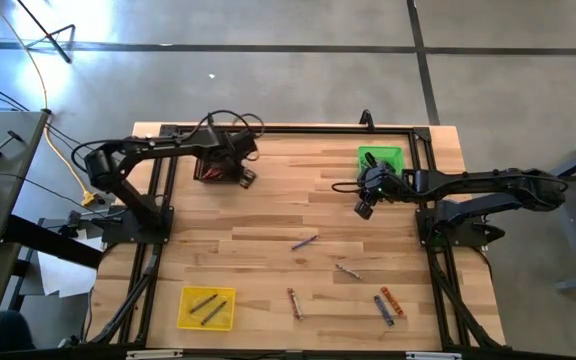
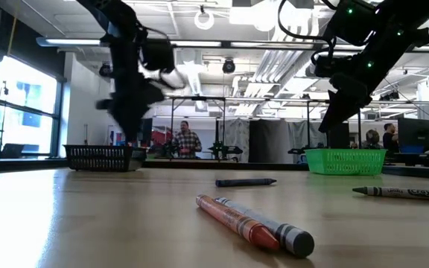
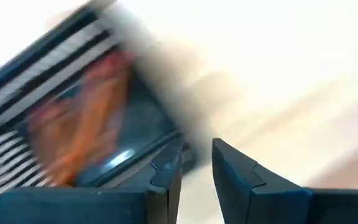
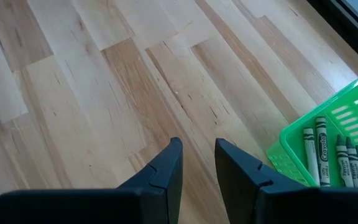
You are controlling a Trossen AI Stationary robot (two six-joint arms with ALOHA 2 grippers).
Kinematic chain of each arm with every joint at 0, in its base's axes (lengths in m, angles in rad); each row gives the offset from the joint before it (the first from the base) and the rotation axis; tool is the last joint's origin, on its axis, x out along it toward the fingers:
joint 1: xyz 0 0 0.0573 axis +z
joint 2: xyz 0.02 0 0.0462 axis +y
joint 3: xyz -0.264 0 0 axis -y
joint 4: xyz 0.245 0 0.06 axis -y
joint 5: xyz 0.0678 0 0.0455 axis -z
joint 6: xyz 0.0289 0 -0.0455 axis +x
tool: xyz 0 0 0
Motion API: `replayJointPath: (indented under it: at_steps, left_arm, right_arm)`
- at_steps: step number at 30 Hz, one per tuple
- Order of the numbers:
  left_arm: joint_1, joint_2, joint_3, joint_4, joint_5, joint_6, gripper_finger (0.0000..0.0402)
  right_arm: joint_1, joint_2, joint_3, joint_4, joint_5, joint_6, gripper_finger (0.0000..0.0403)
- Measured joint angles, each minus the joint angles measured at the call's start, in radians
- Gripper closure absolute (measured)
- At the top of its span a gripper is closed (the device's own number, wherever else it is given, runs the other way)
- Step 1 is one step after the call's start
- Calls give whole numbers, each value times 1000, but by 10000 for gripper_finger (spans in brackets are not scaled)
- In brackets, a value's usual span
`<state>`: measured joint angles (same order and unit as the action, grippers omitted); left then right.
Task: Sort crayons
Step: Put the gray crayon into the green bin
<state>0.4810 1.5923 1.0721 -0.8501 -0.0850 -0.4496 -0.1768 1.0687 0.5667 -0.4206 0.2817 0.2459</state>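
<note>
Left gripper (image 3: 196, 163) at the dark basket (image 1: 211, 168), fingers slightly parted, empty; clear its rim, then go for the loose blue crayon (image 1: 305, 242).

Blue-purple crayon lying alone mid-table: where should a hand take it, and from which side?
Grip the blue-purple crayon at its middle, coming straight down from above. It lies flat on the bare table, slightly slanted, with nothing touching it, so fingers should probably close across its thin width, turned square to its length. The right hand hovers nearer it.
</note>
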Motion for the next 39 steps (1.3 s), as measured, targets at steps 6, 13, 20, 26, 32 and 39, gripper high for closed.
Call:
replayJointPath:
  at_steps: [6,13,20,26,32,39]
  left_arm:
    - [-120,-7,1,502,250,73,329]
    - [-331,-7,2,781,321,111,330]
    - [-555,-7,1,767,63,87,330]
    - [-704,-7,1,768,-125,44,330]
    - [-790,-7,1,768,-242,-44,330]
    - [-848,-7,1,774,-318,-77,330]
  right_arm:
    - [4,-1,0,-4,-61,13,315]
    - [100,-2,0,-33,-306,70,315]
    - [244,-1,0,-48,-251,196,315]
    - [382,-1,0,-49,-215,359,315]
    - [523,58,0,-32,-151,508,315]
    - [628,227,34,-14,-171,543,315]
